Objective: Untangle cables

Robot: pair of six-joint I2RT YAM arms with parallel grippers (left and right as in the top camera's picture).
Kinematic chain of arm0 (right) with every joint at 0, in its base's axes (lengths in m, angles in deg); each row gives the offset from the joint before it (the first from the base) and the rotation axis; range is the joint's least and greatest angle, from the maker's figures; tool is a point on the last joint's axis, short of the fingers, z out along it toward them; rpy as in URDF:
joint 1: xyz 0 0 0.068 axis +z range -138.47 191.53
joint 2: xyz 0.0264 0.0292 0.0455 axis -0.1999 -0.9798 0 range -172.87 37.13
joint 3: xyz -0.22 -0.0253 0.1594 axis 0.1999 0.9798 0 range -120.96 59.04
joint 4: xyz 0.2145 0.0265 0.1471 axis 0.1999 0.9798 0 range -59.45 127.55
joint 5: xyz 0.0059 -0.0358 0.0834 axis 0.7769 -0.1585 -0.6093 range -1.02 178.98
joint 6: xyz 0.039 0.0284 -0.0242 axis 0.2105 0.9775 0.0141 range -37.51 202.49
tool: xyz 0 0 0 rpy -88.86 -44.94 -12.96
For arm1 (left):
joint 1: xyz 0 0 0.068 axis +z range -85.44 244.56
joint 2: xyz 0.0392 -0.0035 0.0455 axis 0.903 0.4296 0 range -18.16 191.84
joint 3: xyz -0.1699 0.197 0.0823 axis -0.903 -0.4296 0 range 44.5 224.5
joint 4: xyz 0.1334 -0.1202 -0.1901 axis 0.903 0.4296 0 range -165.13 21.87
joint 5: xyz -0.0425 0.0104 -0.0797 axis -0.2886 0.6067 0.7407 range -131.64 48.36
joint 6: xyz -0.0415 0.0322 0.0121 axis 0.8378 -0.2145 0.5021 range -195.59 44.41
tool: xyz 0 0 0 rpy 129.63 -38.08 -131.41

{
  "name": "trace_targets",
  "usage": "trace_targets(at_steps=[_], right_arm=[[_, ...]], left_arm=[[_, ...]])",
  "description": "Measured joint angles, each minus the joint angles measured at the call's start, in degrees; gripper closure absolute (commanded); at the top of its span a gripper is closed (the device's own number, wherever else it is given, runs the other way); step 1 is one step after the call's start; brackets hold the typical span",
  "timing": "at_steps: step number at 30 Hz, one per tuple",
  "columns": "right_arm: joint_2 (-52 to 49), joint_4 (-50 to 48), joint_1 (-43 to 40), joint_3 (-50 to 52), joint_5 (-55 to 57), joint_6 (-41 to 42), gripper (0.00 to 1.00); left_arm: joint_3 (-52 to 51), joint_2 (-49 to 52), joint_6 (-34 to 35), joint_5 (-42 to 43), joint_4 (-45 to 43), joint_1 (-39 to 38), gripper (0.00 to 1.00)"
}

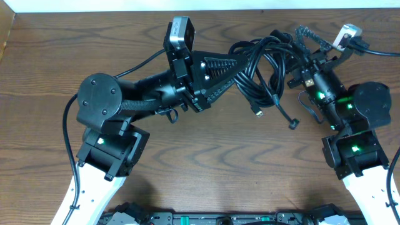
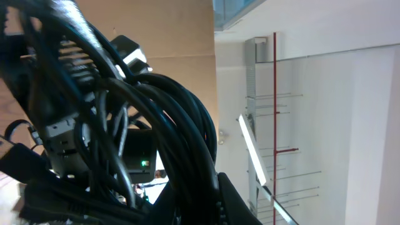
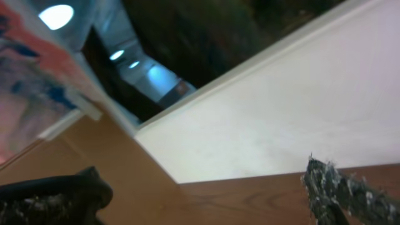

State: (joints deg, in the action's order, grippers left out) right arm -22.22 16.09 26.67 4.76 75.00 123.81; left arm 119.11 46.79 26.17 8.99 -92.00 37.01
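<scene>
1. Location: the cables sit as one knotted clump at the far side of the table, right of centre, between the two arms.
2. Left pincer: its tips converge into the left edge of the clump. The left half of the left wrist view is filled with black strands hard against the camera. Judged closed on the cables, though the contact point itself is hidden.
3. Right pincer: it is open. In its own wrist view the two fingers stand wide apart with only wall and wood between them. It sits at the right edge of the clump and grips nothing.
4. Orientation: the clump's long axis runs left to right, from one pincer toward the other. Two tails hang off toward the near side, ending in plugs that point near and slightly right. Whether the plugs touch the table cannot be told.
5. Step in hand, as a judgement: the left anchors the clump while the right takes one strand.
6. Method notes:
   - The right should close on a single outer loop, not the whole bundle.
   - It should pull away to the right, along the long axis, slowly.
   - It should favour a strand leading to a free tail, so that the plug can slide out through the knot instead of cinching it.
</scene>
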Motion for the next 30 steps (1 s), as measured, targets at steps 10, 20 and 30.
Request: trace_targets(at_steps=[10, 20, 30], right_arm=[[0.5, 13.6, 0.3, -0.4, 4.9, -5.6, 0.02], [0.7, 23.7, 0.3, -0.4, 11.2, -10.4, 0.01], [4.5, 31.5, 0.3, -0.4, 15.9, -13.5, 0.01]], left_arm=[[-0.2, 0.9, 0.0, -0.4, 0.0, 0.0, 0.92], [-0.2, 0.9, 0.2, 0.1, -0.1, -0.3, 0.93], [-0.2, 0.9, 0.2, 0.1, -0.1, -0.4, 0.93]])
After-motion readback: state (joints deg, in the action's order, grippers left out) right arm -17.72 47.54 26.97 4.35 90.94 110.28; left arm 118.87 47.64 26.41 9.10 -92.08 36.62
